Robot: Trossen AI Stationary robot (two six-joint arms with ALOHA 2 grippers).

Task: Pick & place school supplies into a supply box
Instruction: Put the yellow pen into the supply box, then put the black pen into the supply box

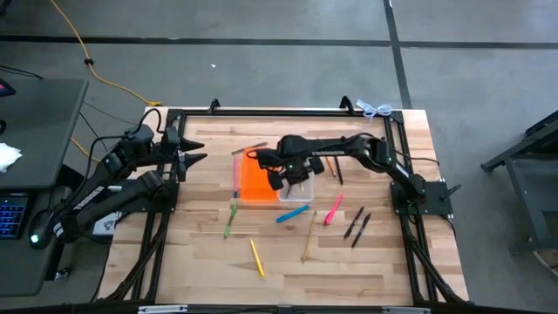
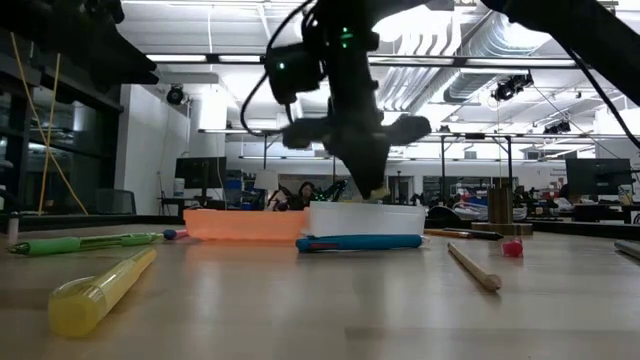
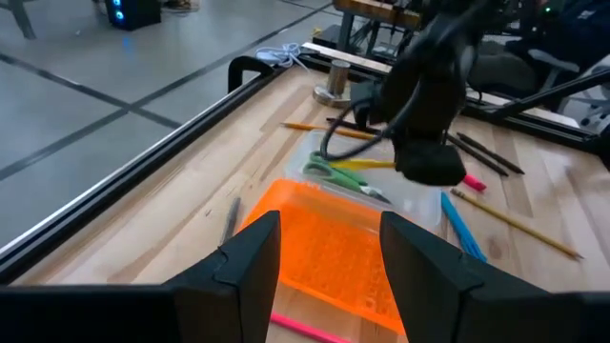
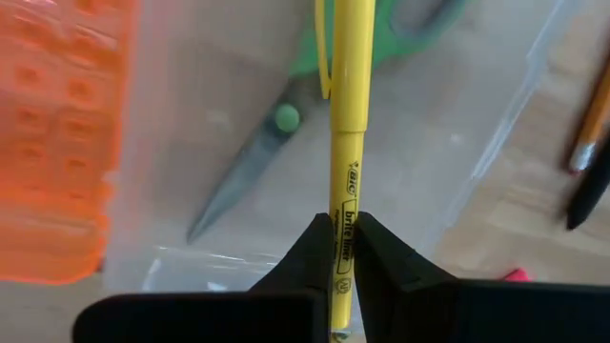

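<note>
2 dark arms (image 1: 349, 146), green LEDs

One camera looks straight down, one level at tabletop height, two from the wrists; all share the supply box (image 1: 270, 183).

Right gripper (image 4: 341, 250) jaws clamped, left gripper (image 3: 329, 250) jaws apart.
</note>
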